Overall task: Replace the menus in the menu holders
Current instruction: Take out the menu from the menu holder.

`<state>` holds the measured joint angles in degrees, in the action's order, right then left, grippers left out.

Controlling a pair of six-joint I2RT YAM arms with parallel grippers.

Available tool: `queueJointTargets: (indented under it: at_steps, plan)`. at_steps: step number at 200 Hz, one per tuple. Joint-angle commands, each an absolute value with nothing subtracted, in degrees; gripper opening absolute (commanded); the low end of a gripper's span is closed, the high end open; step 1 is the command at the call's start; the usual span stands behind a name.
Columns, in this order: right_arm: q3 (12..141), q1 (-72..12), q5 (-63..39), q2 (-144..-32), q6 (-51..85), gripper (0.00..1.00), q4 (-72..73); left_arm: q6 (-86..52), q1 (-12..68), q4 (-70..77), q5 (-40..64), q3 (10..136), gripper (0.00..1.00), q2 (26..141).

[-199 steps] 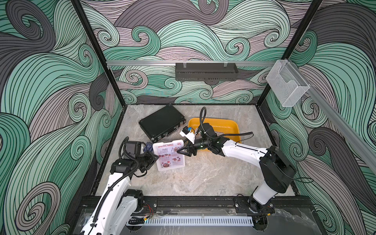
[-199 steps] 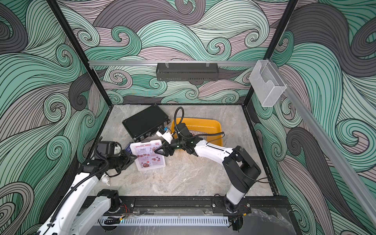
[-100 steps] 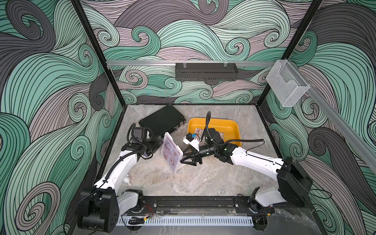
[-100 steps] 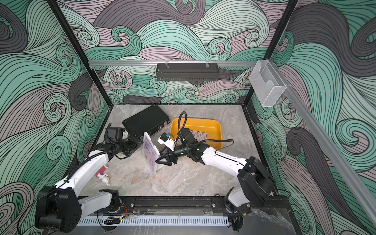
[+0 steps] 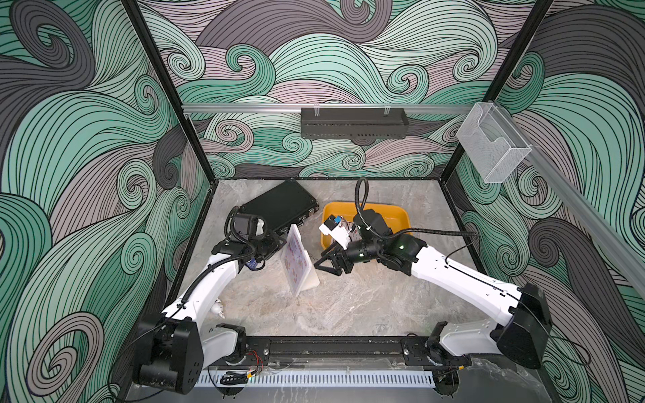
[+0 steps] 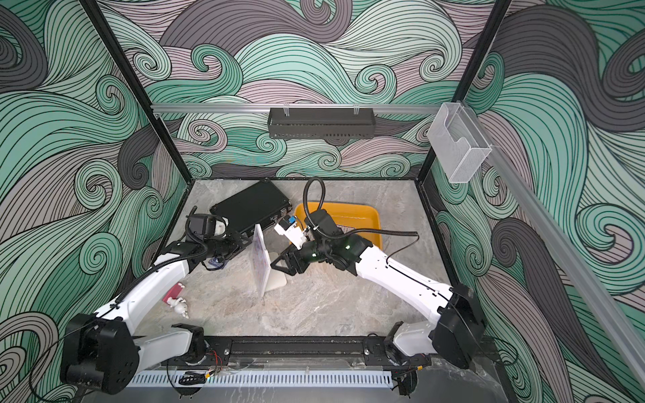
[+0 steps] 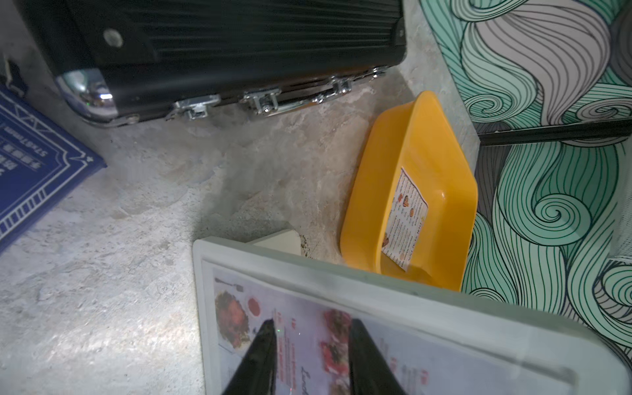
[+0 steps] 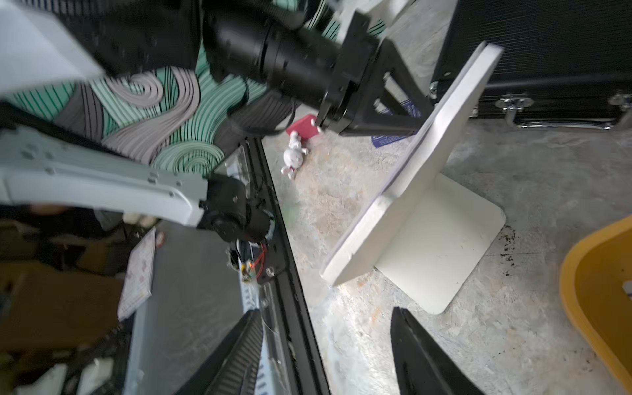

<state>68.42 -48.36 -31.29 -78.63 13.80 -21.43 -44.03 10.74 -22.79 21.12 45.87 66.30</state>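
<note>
Two pincers flank the menu holder point(image 8: 410, 164), which stands upright mid-bench on its white foot point(image 5: 311, 282). The foot points toward the right arm.

The left pincer point(image 7: 312, 323) is open. Both fingers lie parted in front of the holder's printed face, with nothing between them (whether the tips touch the face is unclear). The right pincer point(image 8: 325, 313) is open wide and empty, high over the bench point(image 5: 349, 307), well above the foot and apart from it.

A pinkish menu point(image 7: 236, 314) sits inside the holder, but its heading is cut off at the picture's edge. A white menu point(image 7: 407, 219) lies flat in the yellow tray point(image 7: 376, 164), its text too small to read.

- **Edges:** the holder's far top corner is near the black case point(image 5: 282, 206). The tray rim is near the foot, with a strip of bare bench between them.
- **Room:** there is open bench on the near side of the holder up to the front rail, and along the right wall.
- **Hidden:** in both top views the right wrist covers most of the tray floor. The blue card point(image 7: 34, 164) is cut off at the edge. A small white figure with a red block point(image 6: 176, 300) lies beside the left forearm, details unclear.
</note>
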Motion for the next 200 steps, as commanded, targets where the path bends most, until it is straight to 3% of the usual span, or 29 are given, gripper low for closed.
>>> queueJointTargets:
  at_steps: [1, 31, 115, 200]
  plan:
    - [74.31, -48.87, -24.35, -80.54, 24.52, 0.56, -31.76, -43.45, 13.29, -26.35, 15.89, 48.86, 0.35, 63.44]
    - [84.45, -48.93, -25.23, -87.35, 28.96, 0.37, -38.00, -45.29, 14.93, -28.69, 13.71, 48.52, 0.32, 60.27]
    - [99.15, -50.41, -24.12, -100.59, 25.80, 0.37, -43.47, -45.98, 17.62, -28.27, 19.55, 47.37, 0.33, 60.47]
    - [104.27, -51.50, -23.66, -106.05, 24.82, 0.36, -45.63, -45.11, 17.63, -27.20, 21.01, 47.15, 0.33, 61.16]
